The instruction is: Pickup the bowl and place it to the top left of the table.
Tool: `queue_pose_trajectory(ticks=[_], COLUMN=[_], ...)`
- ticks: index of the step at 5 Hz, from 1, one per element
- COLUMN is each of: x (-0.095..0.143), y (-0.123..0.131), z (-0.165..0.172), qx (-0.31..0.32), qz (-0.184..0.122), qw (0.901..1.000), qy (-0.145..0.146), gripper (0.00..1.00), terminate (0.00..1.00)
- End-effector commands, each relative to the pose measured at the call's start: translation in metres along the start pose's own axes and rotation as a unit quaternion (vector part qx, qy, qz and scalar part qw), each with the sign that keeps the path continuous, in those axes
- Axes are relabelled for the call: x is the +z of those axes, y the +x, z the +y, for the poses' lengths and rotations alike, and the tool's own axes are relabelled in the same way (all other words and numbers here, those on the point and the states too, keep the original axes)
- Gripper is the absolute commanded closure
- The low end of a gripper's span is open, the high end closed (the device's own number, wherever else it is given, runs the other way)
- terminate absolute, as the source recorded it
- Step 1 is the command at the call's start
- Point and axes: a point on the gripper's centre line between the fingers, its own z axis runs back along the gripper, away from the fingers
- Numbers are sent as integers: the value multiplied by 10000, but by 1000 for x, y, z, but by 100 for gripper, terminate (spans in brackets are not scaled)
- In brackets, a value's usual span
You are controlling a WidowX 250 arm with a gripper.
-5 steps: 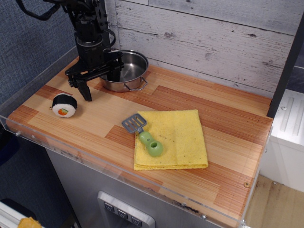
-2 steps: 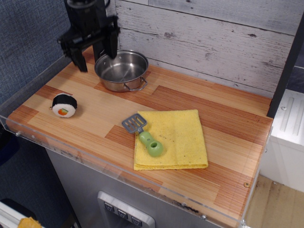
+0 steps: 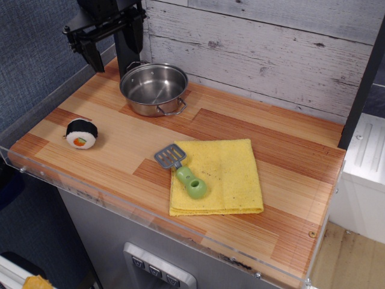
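The shiny steel bowl [image 3: 154,88] with two wire loop handles stands upright on the striped wooden table [image 3: 283,156], at its far left near the back wall. My black gripper [image 3: 111,57] hangs above the table's far left corner, up and to the left of the bowl. Its two fingers are spread apart and hold nothing. It is clear of the bowl's rim.
A sushi-roll toy [image 3: 82,133] lies near the left front. A green spatula [image 3: 181,170] rests partly on a yellow cloth [image 3: 219,176] at the middle front. A clear acrylic rim [image 3: 90,195] edges the table. A white plank wall [image 3: 271,54] runs behind.
The gripper has risen from beside the bowl's left rim and moved up and back to the left. It stays open and empty. The bowl has stayed in place.
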Motion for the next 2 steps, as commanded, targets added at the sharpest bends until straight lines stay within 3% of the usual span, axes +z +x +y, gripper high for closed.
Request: queue_pose_trajectory(ticks=[1, 2], x=[20, 20], y=[-13, -13], z=[7, 7], qx=[20, 20], qz=[-202, -202], qw=[9997, 9997], qy=[-161, -161], gripper=[0, 0], terminate=[0, 100])
